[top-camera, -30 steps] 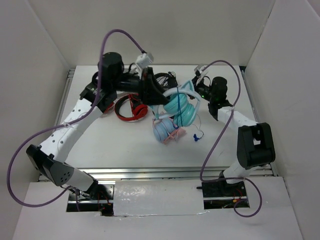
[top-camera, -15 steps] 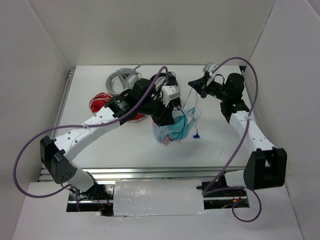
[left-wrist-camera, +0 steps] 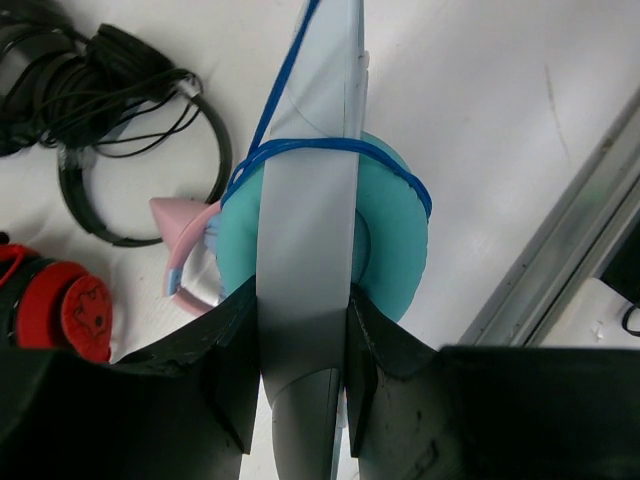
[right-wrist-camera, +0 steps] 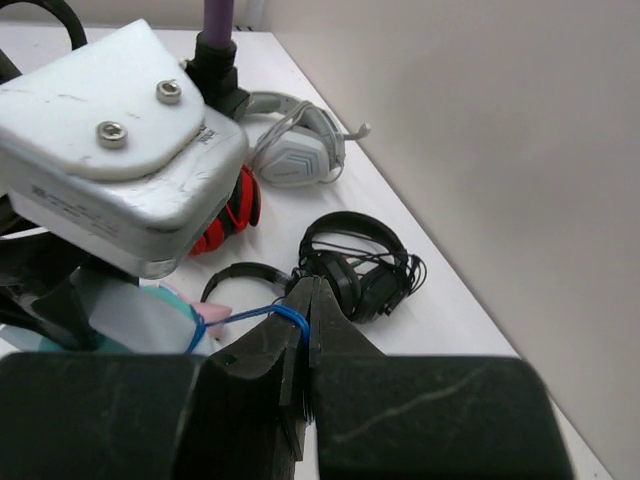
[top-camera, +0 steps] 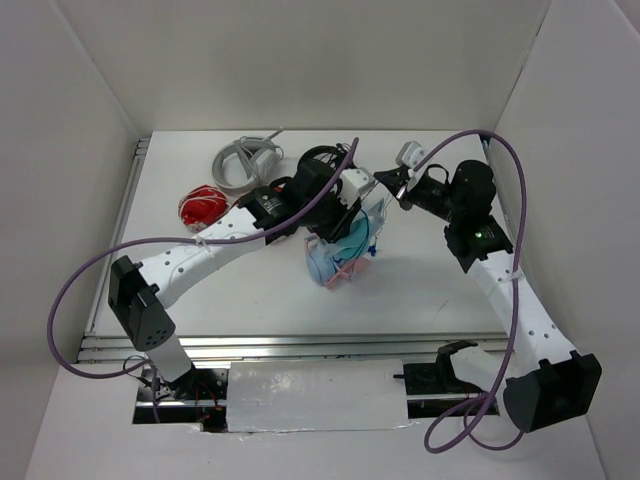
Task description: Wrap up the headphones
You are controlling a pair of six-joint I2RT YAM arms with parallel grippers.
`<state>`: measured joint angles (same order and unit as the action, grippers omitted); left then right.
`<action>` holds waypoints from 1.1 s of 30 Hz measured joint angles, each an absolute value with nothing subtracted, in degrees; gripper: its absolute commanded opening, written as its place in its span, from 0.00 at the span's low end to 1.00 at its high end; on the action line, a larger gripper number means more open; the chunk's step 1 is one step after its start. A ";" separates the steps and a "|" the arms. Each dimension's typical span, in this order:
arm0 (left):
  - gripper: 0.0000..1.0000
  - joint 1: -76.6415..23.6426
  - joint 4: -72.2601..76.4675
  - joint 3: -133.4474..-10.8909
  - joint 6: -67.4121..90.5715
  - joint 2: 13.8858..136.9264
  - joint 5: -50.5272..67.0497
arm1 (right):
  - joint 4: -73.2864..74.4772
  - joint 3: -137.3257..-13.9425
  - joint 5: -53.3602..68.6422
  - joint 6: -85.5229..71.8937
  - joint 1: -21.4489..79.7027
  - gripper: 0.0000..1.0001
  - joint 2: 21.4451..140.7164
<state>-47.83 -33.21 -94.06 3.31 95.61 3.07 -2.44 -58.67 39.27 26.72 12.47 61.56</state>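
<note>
Teal over-ear headphones with a pale headband (top-camera: 352, 246) are held up over mid-table, just beside and partly over the light-blue headphones with pink trim (top-camera: 325, 266). Left gripper (left-wrist-camera: 300, 296) is clenched on the pale headband (left-wrist-camera: 305, 200), one finger each side, with the teal ear cup (left-wrist-camera: 395, 240) behind the band. Thin blue cable (left-wrist-camera: 330, 148) loops around the cup and runs up along the band. Right gripper (right-wrist-camera: 303, 300) is closed tight, pinching a loop of the blue cable at the fingertips, up beside the left wrist's white housing (right-wrist-camera: 110, 165). Round the white table (top-camera: 440, 290): red-and-black headphones (top-camera: 201, 205) far left, grey-white headset (top-camera: 245, 158) at the back, black headphones with tangled cord (right-wrist-camera: 355, 265) at the back behind the grippers. A pink cat ear (left-wrist-camera: 178, 222) shows left of the teal cup.
</note>
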 measured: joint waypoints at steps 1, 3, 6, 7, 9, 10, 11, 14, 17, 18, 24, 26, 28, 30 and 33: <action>0.00 -47.81 -33.52 -94.21 3.36 95.61 2.48 | -1.48 -58.72 38.20 27.07 13.10 0.03 61.25; 0.00 -47.44 -34.68 -94.98 3.68 95.61 1.19 | -0.01 -58.70 35.27 27.09 14.68 0.03 60.51; 0.00 -45.60 -35.97 -97.14 5.48 95.61 -0.49 | 0.73 -58.04 30.92 25.93 16.73 0.04 58.50; 0.00 -44.71 -36.21 -98.19 6.35 95.61 -1.26 | 0.67 -57.34 29.89 25.17 17.30 0.06 57.45; 0.00 -42.59 -36.86 -100.92 7.90 95.61 -2.00 | 0.45 -54.94 28.38 23.31 18.41 0.06 54.72; 0.00 -41.52 -37.26 -102.48 8.62 95.61 -2.26 | 0.40 -53.67 27.81 22.39 18.96 0.06 53.39; 0.00 -40.58 -37.52 -103.98 9.41 95.61 -2.50 | 0.47 -52.90 27.35 21.45 19.40 0.06 52.62; 0.00 -38.30 -37.93 -107.15 10.96 95.48 -2.50 | 0.23 -50.76 25.80 18.70 21.74 0.06 50.54; 0.00 -36.71 -38.61 -107.63 12.03 95.09 -1.54 | -0.91 -49.36 24.49 15.99 23.33 0.09 49.54; 0.00 -36.25 -38.92 -107.63 12.34 95.04 -1.26 | -1.61 -48.62 24.34 15.22 23.66 0.09 49.28; 0.00 -29.71 -40.82 -110.00 15.42 94.96 4.38 | -6.31 -43.64 24.88 10.96 24.64 0.08 51.00; 0.00 -27.73 -41.93 -113.23 16.25 95.04 6.57 | -8.45 -42.74 25.21 9.82 25.23 0.09 52.86; 0.00 -26.24 -41.82 -116.09 17.23 94.94 9.06 | -11.18 -41.47 25.52 8.91 26.02 0.09 54.15; 0.00 -25.45 -41.28 -118.10 18.61 94.87 12.32 | -13.91 -40.01 25.78 8.25 26.87 0.09 55.02; 0.00 -24.36 -40.88 -119.96 21.17 94.87 16.62 | -17.32 -39.29 26.20 7.29 27.81 0.09 57.01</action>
